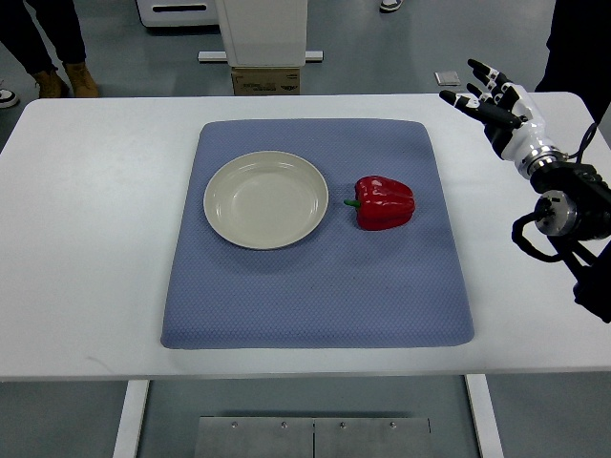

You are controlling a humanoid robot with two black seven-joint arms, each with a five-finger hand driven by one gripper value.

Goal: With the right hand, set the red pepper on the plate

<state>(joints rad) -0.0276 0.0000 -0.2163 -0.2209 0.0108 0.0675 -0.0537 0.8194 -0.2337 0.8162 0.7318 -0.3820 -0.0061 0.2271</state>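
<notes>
The glossy red bell pepper lies on its side on the blue-grey padded mat, its short green stem pointing toward the round cream ceramic plate just beside it. Pepper and plate are close but apart, and the plate is empty. The mat covers the middle of the white surface.

The right hand, black and white with jointed fingers, hangs over the far right part of the surface, well apart from the pepper; its fingers are spread and extended, holding nothing. The left hand is out of view.

Judging from this, the task is at its very start: the reach has not yet closed on the pepper. The next move calls for bringing the right hand leftward and down over the pepper, keeping the fingers wide enough to straddle its bulging body, then closing around its sides. The smooth, rounded skin could slip, so a centred grasp seems wise before carrying it the short way to the plate
</notes>
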